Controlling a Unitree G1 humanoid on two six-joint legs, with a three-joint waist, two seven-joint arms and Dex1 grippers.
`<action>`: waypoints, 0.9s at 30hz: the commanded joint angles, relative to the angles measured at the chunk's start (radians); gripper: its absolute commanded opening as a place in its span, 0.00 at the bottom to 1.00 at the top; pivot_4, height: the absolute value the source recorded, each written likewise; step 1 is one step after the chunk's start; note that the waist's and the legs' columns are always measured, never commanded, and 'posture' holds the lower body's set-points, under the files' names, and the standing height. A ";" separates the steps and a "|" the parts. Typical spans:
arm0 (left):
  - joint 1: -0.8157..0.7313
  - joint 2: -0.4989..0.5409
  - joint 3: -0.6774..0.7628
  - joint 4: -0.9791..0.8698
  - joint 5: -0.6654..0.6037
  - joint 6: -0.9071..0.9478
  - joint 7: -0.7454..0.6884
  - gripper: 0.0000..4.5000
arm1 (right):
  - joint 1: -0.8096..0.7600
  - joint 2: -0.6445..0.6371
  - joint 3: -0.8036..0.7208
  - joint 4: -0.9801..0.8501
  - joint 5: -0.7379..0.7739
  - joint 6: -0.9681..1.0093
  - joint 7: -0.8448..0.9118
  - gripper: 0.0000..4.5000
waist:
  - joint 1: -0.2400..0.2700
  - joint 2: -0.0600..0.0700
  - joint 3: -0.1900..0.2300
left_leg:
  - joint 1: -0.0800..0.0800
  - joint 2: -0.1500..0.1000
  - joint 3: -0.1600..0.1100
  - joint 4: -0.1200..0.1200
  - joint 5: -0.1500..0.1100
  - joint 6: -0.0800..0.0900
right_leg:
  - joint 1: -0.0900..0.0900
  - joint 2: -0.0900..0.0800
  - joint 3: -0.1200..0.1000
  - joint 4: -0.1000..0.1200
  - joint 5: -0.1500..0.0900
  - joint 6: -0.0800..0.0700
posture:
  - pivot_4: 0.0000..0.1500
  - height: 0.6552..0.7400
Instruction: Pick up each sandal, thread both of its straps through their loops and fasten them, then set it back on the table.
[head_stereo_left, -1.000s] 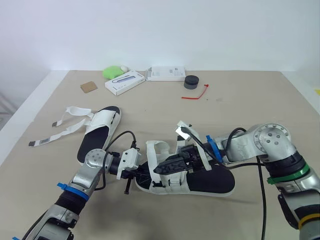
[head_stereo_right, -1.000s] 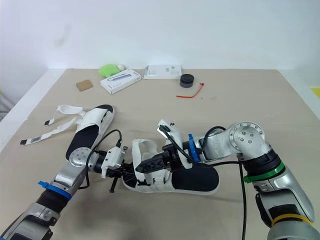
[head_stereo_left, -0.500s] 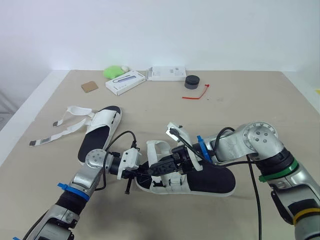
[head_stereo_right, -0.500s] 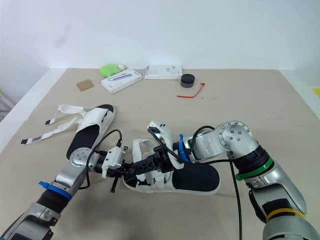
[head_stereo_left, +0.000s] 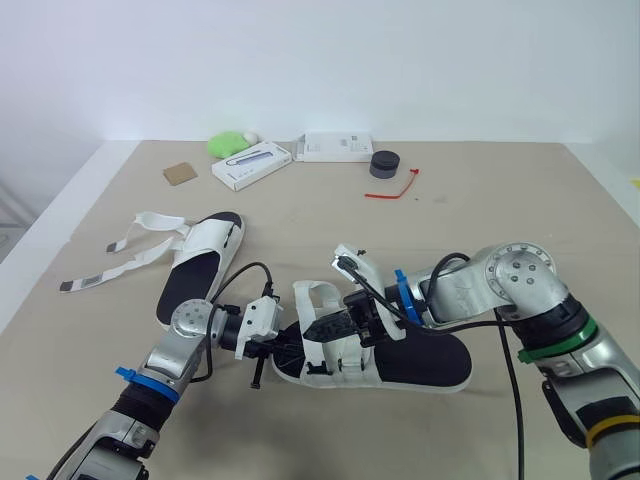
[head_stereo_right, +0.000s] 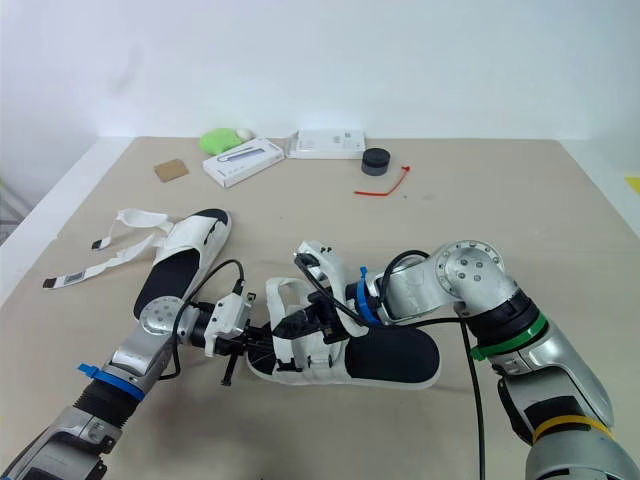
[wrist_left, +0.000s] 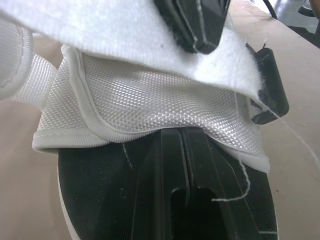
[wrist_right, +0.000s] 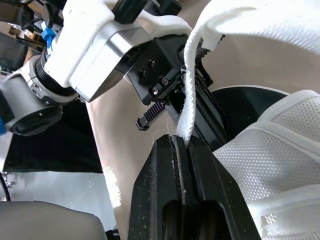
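Note:
The near sandal (head_stereo_left: 420, 362), black-soled with white mesh straps, lies mid-table between my arms. My left gripper (head_stereo_left: 283, 347) is shut on its toe end; in the left wrist view its fingers (wrist_left: 172, 165) press together under the white mesh upper (wrist_left: 150, 100). My right gripper (head_stereo_left: 320, 330) reaches over the sandal from the right and is shut on a white strap (wrist_right: 192, 95), pinched between its fingertips. The second sandal (head_stereo_left: 200, 265) lies to the left with its straps (head_stereo_left: 120, 255) loose and spread on the table.
Along the far edge sit a white box (head_stereo_left: 250, 165), a green object (head_stereo_left: 227, 144), another white box (head_stereo_left: 337, 147), a black round item (head_stereo_left: 382, 164), a red tie (head_stereo_left: 392, 190) and a brown square (head_stereo_left: 178, 173).
My right gripper moved left over the sandal toward the toe and went from open to shut on the white strap. The left gripper kept its hold.

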 joint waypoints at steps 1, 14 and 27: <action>0.096 0.017 -0.137 0.126 0.137 0.055 -0.006 0.00 | 0.018 -0.024 0.014 -0.061 0.006 0.013 0.002 0.01 | 0.000 0.000 0.000 | 0.000 0.000 0.000 0.000 0.000 0.000 | 0.000 0.000 0.000 0.000 0.000 0.000 | 1.00 1.00; 0.098 0.019 -0.136 0.123 0.135 0.059 -0.007 0.00 | 0.069 -0.062 -0.003 -0.168 -0.105 0.049 0.100 0.01 | 0.000 0.000 0.000 | 0.000 -0.001 0.000 0.000 0.000 0.000 | 0.000 -0.001 0.000 0.000 0.000 0.000 | 1.00 1.00; 0.091 0.016 -0.138 0.127 0.134 0.062 -0.007 0.00 | 0.079 -0.071 -0.021 -0.253 -0.457 0.125 0.484 0.01 | 0.002 -0.003 0.000 | -0.003 -0.014 -0.002 0.000 0.000 0.000 | -0.003 -0.014 -0.002 -0.001 -0.004 0.008 | 1.00 1.00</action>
